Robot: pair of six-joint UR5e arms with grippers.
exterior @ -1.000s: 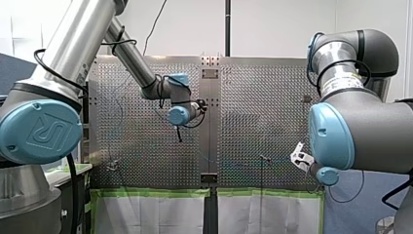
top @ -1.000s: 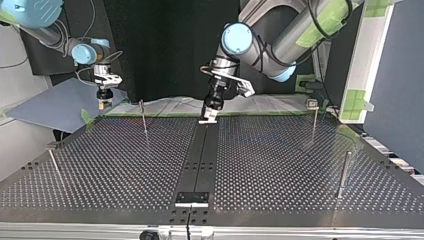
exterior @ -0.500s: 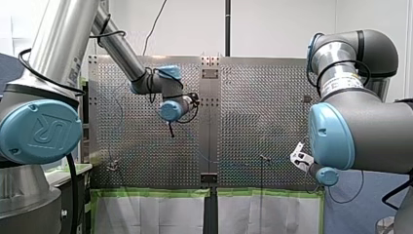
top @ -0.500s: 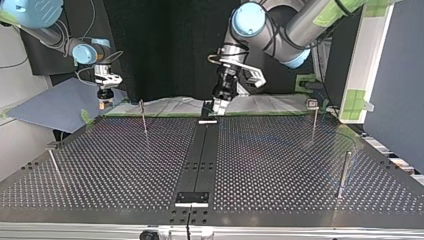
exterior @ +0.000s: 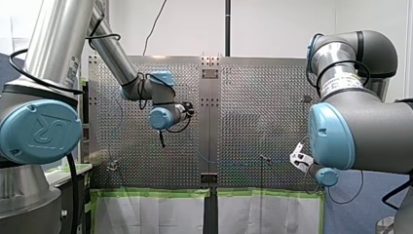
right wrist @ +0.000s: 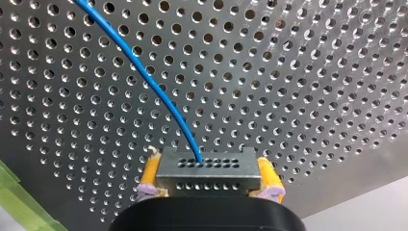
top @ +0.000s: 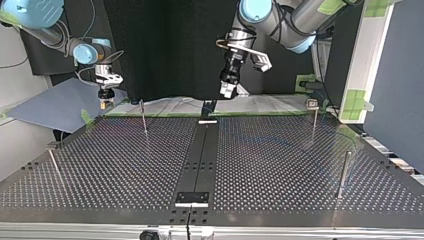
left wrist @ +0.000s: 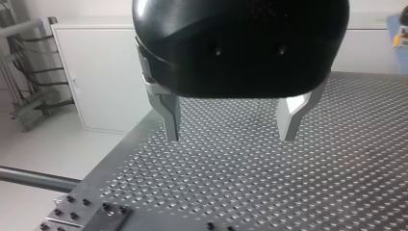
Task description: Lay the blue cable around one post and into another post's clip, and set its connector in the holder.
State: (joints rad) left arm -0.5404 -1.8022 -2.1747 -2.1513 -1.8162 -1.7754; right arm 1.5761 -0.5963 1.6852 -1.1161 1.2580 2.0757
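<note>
Fingers of my right arm (right wrist: 150, 171) clamp the connector (right wrist: 208, 174) of the blue cable (right wrist: 149, 79); fingers of my left arm (left wrist: 172, 118) stand apart over the bench (left wrist: 269, 183).

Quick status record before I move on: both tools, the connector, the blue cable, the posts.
left tool: open, empty, raised above the far edge of the perforated table in the top view
right tool: yellow pads shut on the connector, near the table's far corner at the top view's left
connector: metal block, held, not in a holder
blue cable: leaves the connector and runs out over the table; routing beyond that cannot be told
posts: four on the table, neither tool touching any
</note>
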